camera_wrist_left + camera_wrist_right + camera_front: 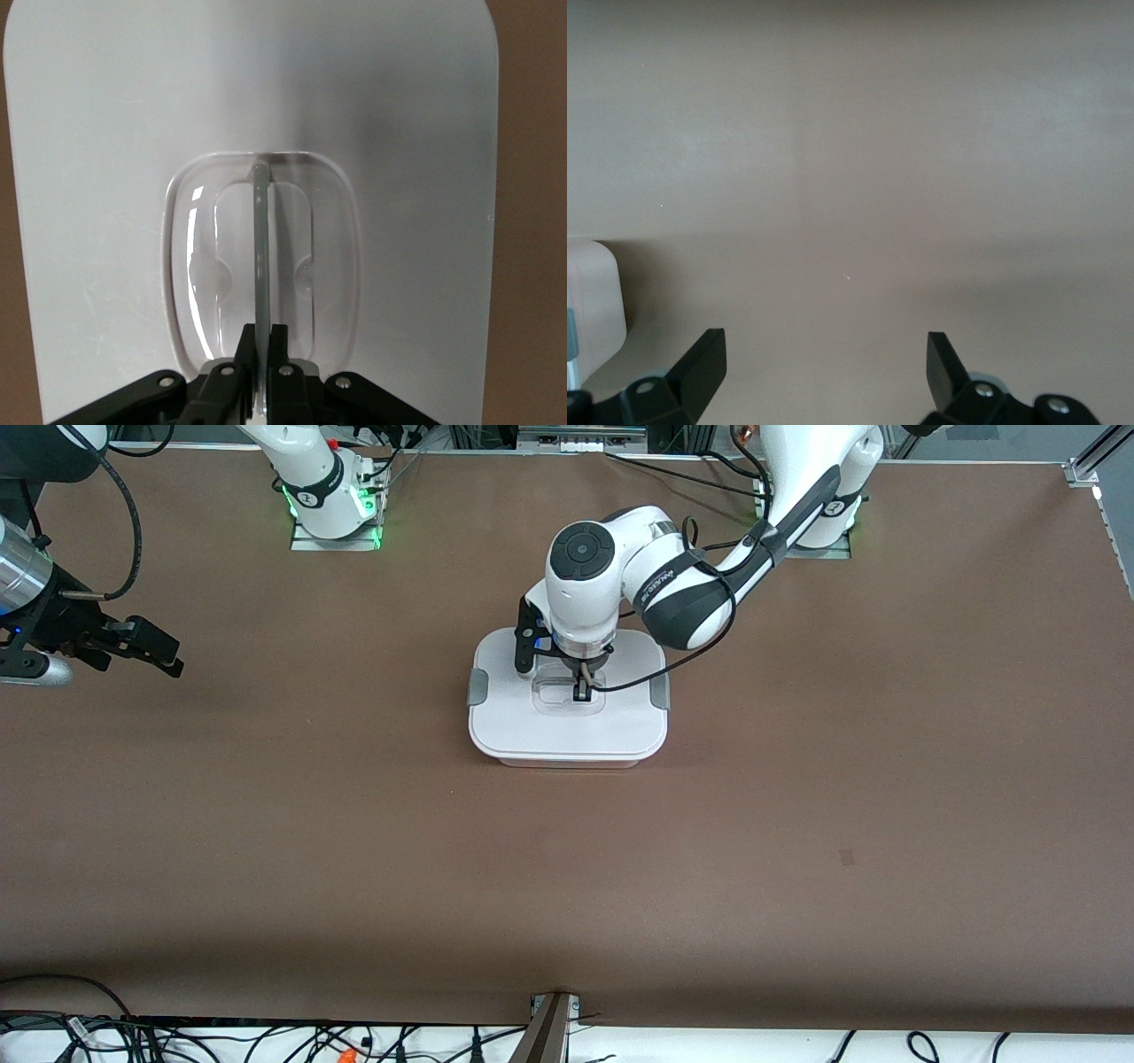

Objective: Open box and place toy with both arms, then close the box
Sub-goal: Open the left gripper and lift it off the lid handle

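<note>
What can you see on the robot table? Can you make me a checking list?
Surface: brown table, bare around the box.
Job's things: box near the middle, white lid on; toy not seen.
Clutter: nothing seen.
Grippers: left gripper shut on the lid's clear handle; right gripper open, waiting over the right arm's end of the table.
Cables: black cable hangs from the left arm over the lid.
Surroundings: loose wires along the table edge nearest the front camera.

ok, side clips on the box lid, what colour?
Grey side clips on the white lid; front view shows them best.
</note>
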Controlling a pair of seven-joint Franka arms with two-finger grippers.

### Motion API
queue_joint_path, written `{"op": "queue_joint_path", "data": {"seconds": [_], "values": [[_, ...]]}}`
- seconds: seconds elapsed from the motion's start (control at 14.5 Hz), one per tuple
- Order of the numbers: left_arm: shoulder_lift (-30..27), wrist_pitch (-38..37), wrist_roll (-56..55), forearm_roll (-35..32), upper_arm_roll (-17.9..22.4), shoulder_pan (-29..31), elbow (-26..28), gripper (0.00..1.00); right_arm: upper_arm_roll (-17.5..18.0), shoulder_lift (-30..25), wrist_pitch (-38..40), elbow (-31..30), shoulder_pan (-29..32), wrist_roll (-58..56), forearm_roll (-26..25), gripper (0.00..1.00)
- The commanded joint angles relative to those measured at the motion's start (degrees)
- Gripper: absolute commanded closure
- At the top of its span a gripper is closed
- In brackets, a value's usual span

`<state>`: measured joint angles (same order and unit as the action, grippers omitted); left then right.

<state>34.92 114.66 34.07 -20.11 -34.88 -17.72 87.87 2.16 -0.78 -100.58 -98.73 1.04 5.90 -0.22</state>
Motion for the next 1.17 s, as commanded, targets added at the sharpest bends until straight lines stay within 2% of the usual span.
{"op": "queue_joint_path", "data": {"seconds": [0.0, 0.07, 0.55, 0.69, 0.9, 1.11], "values": [[-1.5, -0.4, -2.1, -2.0, 0.4, -0.2, 2.6, 0.77, -0.7, -1.3, 0.8, -0.2, -0.6, -1.0, 0.8, 0.00], [-1.9, -0.6, -2.8, -2.0, 0.3, 0.0, 2.4, 0.01, -0.9, -1.2, 0.9, -0.3, -0.6, -1.0, 0.9, 0.00], [-5.3, -2.1, -2.9, -1.3, -0.1, 0.4, 2.0, 0.00, -1.0, -0.9, 0.9, -0.3, -0.7, -1.0, 1.1, 0.00], [-7.5, -6.0, -4.3, -0.8, -0.1, 0.7, 1.3, 0.00, -1.0, -0.7, 0.9, -0.3, -0.6, -1.0, 1.1, 0.00], [-12.7, -15.0, -15.6, 2.1, 0.2, 0.8, -0.2, 0.00, -1.0, -0.8, 1.1, -0.4, -0.6, -1.0, 1.1, 0.00], [-14.6, -21.0, -22.6, 2.0, 0.5, 2.0, -3.7, 0.00, -1.0, -0.9, 1.4, -0.8, -0.6, -1.0, 1.1, 0.00]]}}
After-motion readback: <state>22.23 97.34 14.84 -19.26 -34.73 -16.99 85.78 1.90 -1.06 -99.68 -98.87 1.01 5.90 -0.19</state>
